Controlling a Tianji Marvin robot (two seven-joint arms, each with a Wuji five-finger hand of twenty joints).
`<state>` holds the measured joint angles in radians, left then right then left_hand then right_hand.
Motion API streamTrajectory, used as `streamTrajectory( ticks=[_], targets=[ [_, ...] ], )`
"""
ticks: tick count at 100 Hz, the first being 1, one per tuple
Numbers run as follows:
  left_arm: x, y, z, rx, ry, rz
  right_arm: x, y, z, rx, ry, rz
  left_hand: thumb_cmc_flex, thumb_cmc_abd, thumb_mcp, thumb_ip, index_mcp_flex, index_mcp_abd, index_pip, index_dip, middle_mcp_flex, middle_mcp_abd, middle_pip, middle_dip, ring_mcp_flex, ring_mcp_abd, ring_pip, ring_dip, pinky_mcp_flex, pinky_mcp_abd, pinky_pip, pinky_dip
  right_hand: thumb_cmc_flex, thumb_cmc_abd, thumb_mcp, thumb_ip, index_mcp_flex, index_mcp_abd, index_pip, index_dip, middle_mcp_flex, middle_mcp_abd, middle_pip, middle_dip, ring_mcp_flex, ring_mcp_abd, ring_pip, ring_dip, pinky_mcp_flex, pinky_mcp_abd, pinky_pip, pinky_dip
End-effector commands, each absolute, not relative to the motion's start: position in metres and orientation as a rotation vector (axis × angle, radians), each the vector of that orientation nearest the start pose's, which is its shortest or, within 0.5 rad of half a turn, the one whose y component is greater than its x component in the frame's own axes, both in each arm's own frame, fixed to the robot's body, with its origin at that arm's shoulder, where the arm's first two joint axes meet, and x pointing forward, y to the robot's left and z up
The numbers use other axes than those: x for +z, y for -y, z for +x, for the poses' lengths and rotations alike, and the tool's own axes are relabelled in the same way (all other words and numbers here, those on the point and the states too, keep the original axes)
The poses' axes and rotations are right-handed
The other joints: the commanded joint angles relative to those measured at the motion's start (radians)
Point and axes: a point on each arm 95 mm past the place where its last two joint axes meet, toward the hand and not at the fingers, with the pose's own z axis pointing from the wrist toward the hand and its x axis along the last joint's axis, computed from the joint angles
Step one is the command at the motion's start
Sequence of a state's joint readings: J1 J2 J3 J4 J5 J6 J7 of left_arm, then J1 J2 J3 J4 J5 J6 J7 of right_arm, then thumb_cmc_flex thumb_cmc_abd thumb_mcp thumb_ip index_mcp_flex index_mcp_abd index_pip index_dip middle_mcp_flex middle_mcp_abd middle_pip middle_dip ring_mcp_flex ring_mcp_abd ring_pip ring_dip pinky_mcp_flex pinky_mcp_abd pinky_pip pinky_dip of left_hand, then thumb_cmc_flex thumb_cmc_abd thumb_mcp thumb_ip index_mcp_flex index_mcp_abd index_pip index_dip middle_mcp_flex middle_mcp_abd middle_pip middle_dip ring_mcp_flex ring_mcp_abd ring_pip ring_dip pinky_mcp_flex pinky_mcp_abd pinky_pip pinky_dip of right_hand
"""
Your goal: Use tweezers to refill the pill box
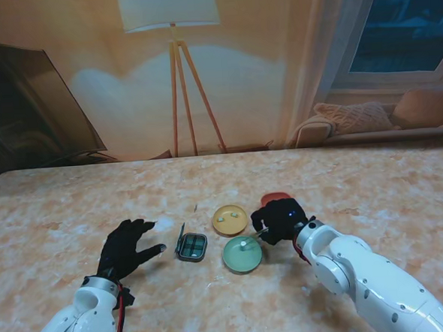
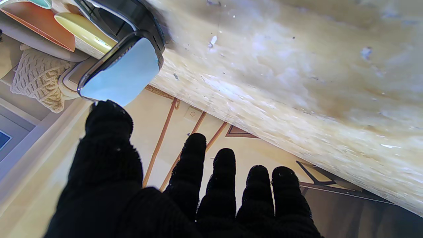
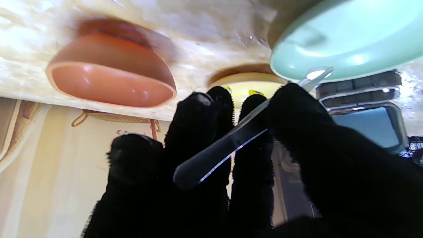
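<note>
The pill box (image 1: pixel 190 247) lies open on the table (image 1: pixel 51 214), its lid (image 1: pixel 181 236) standing up on the side toward my left hand. I cannot make out whether any compartment holds a pill yet, so I judge the refill to be early: most or all of the carrying is left.

My right hand (image 1: pixel 280 221) is clamped on the tweezers (image 3: pixel 231 142), pinching them between thumb and fingers. Their tips (image 3: pixel 315 74) reach over the green dish (image 1: pixel 242 254), which sits just to the right of the pill box and a little nearer to me. A small pale piece (image 1: pixel 243 244) is held between the tips, above that dish. My guess is that this is the pick-up step.

My left hand (image 1: pixel 127 247) rests palm down to the left of the pill box, fingers spread and holding nothing, its thumb (image 1: pixel 156 250) pointing toward the box but apart from it.

A yellow dish (image 1: pixel 229 219) with a few small bits in it sits to the right of the pill box and farther from me. An orange dish (image 1: pixel 270 199) lies beyond that, partly hidden by my right hand. The path from green dish to pill box looks open, though the upright lid guards the box's far left edge.
</note>
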<state>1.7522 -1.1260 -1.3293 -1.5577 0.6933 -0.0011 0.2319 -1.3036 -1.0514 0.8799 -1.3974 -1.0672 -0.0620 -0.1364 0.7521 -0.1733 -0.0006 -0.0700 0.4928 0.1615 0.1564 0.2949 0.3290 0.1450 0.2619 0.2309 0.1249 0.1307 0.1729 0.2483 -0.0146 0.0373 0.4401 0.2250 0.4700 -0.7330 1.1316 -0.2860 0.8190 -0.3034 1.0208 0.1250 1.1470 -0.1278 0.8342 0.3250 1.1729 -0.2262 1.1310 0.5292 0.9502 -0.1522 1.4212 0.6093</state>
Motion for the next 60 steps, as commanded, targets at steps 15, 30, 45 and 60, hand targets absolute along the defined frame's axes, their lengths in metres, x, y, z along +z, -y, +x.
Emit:
streamTrajectory(
  ticks=[15, 30, 45, 60],
  targets=[
    [-0.375, -0.049, 0.352, -1.558, -1.121, -1.596, -0.329, -0.078, 0.422, 1.576, -1.709, 0.840, 0.016, 0.028, -0.018, 0.023, 0.021, -0.004, -0.005, -0.006, 0.010, -0.012, 0.005, 0.007, -0.002, -0.020, 0.002, 0.005, -0.011, -0.034, 0.004, 0.015, 0.059, 0.028, 0.077, 0.017, 0.099, -0.098, 0.113, 0.038, 0.053, 0.081, 0.032, -0.004, 0.036, -0.081, 0.032, 0.025, 0.034, -0.057, 0.040, 0.018],
    [-0.375, -0.050, 0.353, -1.561, -1.122, -1.593, -0.324, -0.100, 0.421, 1.627, -1.678, 0.823, 0.016, 0.028, -0.018, 0.023, 0.021, -0.003, -0.005, -0.006, 0.009, -0.012, 0.004, 0.007, -0.003, -0.019, 0.002, 0.005, -0.011, -0.034, 0.003, 0.014, 0.060, 0.040, 0.067, 0.018, 0.093, -0.099, 0.109, 0.039, 0.048, 0.080, 0.031, -0.005, 0.035, -0.086, 0.028, 0.023, 0.035, -0.060, 0.035, 0.016],
    [-0.375, -0.050, 0.352, -1.562, -1.121, -1.590, -0.328, -0.121, 0.420, 1.659, -1.659, 0.831, 0.015, 0.030, -0.018, 0.023, 0.020, -0.003, -0.006, -0.007, 0.009, -0.011, 0.004, 0.007, -0.004, -0.021, 0.001, 0.005, -0.011, -0.035, 0.001, 0.013, 0.061, 0.052, 0.055, 0.021, 0.085, -0.105, 0.106, 0.042, 0.040, 0.075, 0.029, -0.007, 0.029, -0.088, 0.025, 0.021, 0.033, -0.062, 0.031, 0.014],
    [-0.374, -0.051, 0.350, -1.561, -1.118, -1.589, -0.337, -0.137, 0.420, 1.676, -1.647, 0.866, 0.016, 0.028, -0.018, 0.023, 0.020, -0.002, -0.006, -0.007, 0.008, -0.012, 0.004, 0.007, -0.003, -0.019, 0.001, 0.005, -0.010, -0.035, 0.001, 0.013, 0.062, 0.054, 0.051, 0.023, 0.079, -0.108, 0.104, 0.043, 0.037, 0.074, 0.030, -0.007, 0.026, -0.089, 0.025, 0.021, 0.031, -0.065, 0.028, 0.013]
  ],
)
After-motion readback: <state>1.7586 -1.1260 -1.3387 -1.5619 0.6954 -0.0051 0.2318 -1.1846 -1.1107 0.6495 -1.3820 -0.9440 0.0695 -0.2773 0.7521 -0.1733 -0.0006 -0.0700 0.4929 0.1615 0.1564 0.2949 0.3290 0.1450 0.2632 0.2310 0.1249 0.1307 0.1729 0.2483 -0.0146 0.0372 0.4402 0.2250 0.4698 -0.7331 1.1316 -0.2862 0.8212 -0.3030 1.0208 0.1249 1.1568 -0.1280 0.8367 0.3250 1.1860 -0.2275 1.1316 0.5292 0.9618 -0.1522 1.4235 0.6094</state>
